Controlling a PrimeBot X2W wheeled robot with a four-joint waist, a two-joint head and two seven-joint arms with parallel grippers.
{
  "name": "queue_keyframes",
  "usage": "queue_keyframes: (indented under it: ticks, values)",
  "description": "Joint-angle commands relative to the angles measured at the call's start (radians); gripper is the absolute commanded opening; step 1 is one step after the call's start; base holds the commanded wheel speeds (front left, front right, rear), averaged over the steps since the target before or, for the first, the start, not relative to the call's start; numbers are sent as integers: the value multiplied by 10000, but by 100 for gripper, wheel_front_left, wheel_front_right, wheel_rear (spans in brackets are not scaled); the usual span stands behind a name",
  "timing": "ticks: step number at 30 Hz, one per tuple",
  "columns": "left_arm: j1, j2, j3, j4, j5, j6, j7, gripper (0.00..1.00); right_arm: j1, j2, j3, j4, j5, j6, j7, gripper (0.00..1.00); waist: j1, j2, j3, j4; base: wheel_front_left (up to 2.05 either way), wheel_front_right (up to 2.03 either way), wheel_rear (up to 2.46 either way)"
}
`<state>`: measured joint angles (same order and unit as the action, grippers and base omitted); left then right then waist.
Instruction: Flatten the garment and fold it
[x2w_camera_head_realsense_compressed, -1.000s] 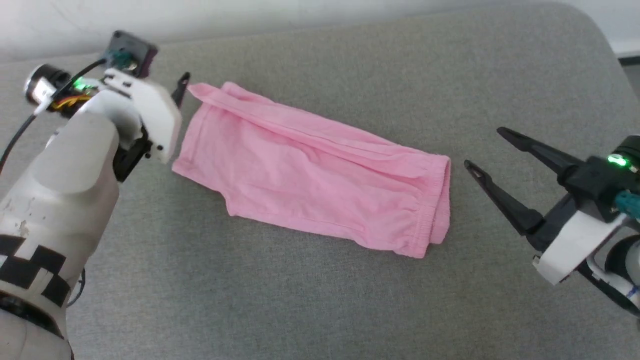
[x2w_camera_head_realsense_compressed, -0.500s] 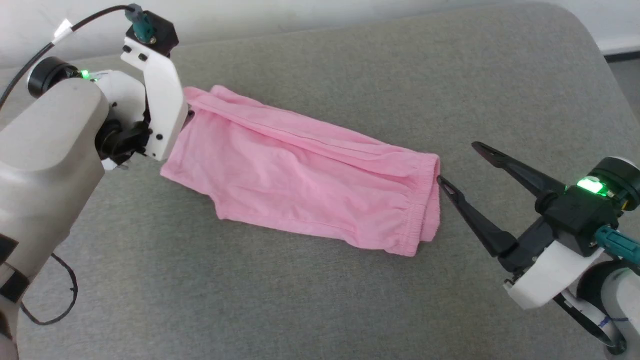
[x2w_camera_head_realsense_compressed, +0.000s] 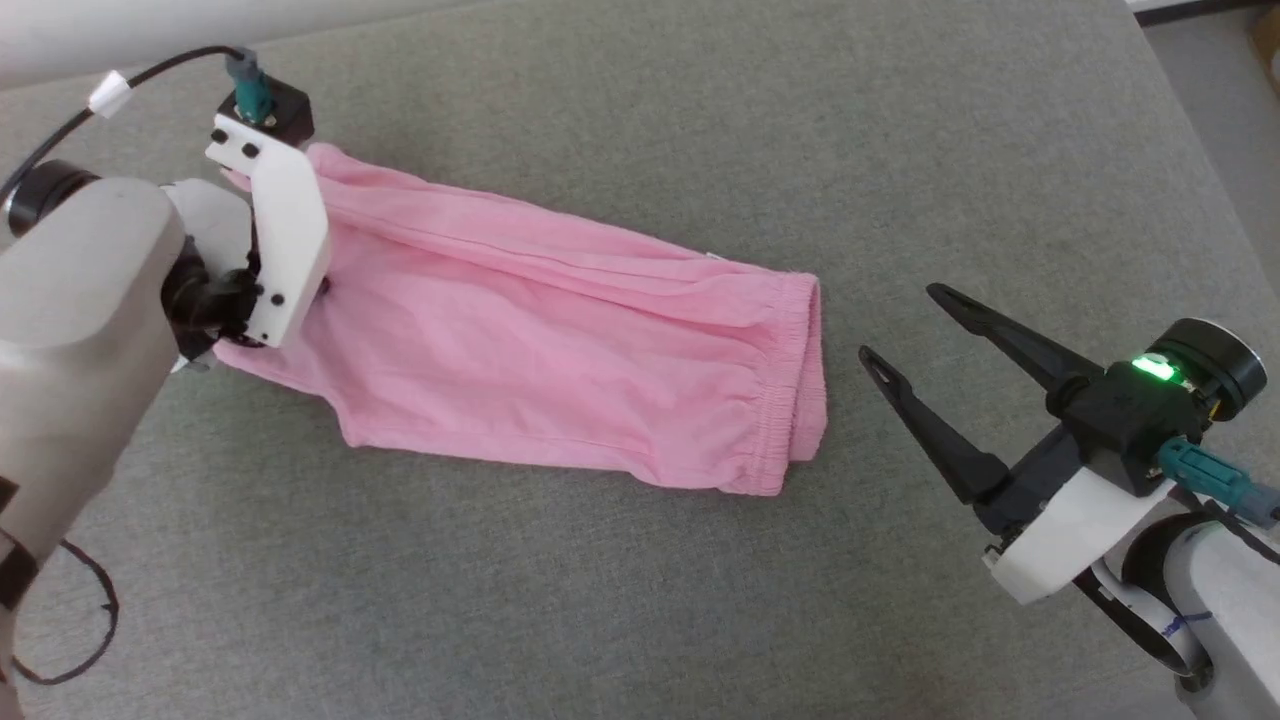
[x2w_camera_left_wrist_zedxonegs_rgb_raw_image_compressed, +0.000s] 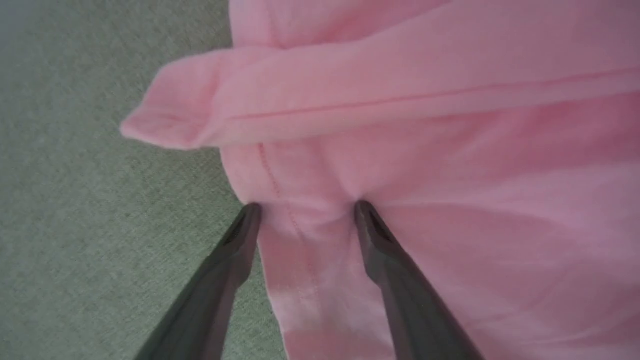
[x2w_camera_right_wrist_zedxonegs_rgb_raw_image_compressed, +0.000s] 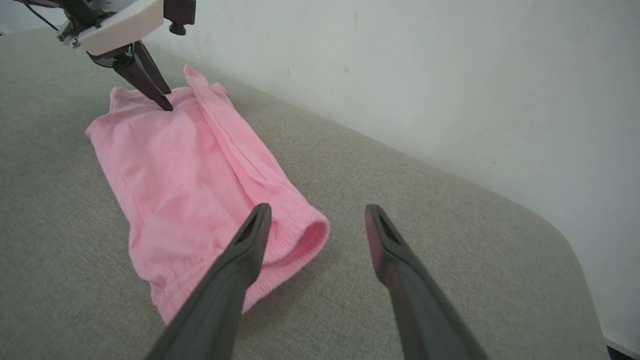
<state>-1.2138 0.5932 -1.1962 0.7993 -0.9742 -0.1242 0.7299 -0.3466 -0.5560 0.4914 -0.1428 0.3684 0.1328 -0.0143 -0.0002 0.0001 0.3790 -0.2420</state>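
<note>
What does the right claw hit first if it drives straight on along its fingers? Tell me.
Probably the white wall behind the garment: the open right claw points over the waistband's far corner, with one finger lined up on the elastic and the other on bare grey cushion. The claw is raised off the cushion, but its exact height above it is unclear.

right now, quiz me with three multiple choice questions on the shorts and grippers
1. Where does the waistband of the shorts lie? A on the robot's right B on the robot's left C hanging off the edge
2. What colour are the shorts? A blue B pink C white
3. How is the right gripper? A shut on cloth B shut, empty C open, off the cloth
Answers: 1 A, the gathered elastic faces the right gripper; 2 B, pink in every view; 3 C, its jaws stand apart beside the waistband.
</note>
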Motion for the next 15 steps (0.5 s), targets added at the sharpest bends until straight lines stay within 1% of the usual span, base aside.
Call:
queue_keyframes:
  ticks: [1, 2, 3, 7, 10, 12, 15]
  values:
    - [517, 14, -335, 30, -80, -65, 204, 100, -175, 67, 16, 130, 19, -21, -131, 100, 2, -1, 94, -56, 0, 0, 0]
    - [573, 31, -377, -43, -175, -65, 261, 16, -216, 55, 10, 200, 49, -21, -143, 100, 2, -1, 63, -13, 0, 0, 0]
    - [607, 49, -416, -143, -260, -65, 308, 0, -268, 28, 16, 243, 85, -21, -133, 100, 2, -1, 18, 30, 0, 0, 0]
    - [566, 105, -478, -467, -346, -65, -77, 0, -719, -252, -5, 307, 199, -21, 152, 100, 2, -1, -313, 215, 0, 0, 0]
    - [617, 97, -450, -561, -485, -65, -454, 0, -1287, -551, 183, 323, 492, -21, 682, 100, 2, -1, -642, 336, 0, 0, 0]
    - [703, 110, -493, -652, -478, -65, -670, 0, -1686, -724, 432, 405, 934, -21, 1323, 100, 2, -1, -867, 414, 0, 0, 0]
    - [867, 147, -538, -829, -584, -65, -906, 0, -2356, -1001, 1051, 654, 1953, -21, 2889, 100, 2, -1, -1100, 481, 0, 0, 0]
